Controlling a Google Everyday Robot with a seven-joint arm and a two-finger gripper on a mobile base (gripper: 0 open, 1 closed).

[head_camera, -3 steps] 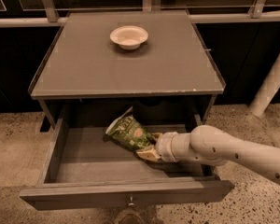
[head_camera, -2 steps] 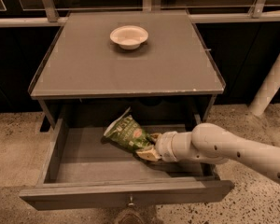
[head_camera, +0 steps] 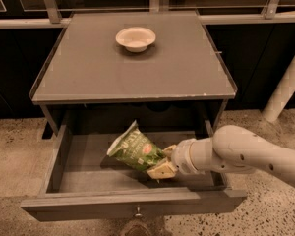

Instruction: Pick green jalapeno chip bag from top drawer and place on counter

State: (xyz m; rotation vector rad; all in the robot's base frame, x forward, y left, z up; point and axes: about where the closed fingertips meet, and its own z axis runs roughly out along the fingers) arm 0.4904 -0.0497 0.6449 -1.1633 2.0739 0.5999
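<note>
The green jalapeno chip bag [head_camera: 133,149] hangs tilted inside the open top drawer [head_camera: 132,206], its white top edge pointing up and left, raised off the drawer floor. My gripper [head_camera: 163,165] comes in from the right on a white arm [head_camera: 246,154] and is shut on the bag's lower right end. The counter [head_camera: 132,63] is the flat grey top of the cabinet above the drawer. The drawer's small metal knob [head_camera: 136,212] shows at the centre of its front panel.
A white bowl [head_camera: 135,38] stands at the back middle of the counter. A metal rail [head_camera: 147,18] runs behind the cabinet. A white post [head_camera: 285,87] leans at the right. Speckled floor [head_camera: 14,151] surrounds the cabinet.
My gripper has lifted the bag a little up and toward the front, off the drawer floor; the arm has shifted slightly with it.
</note>
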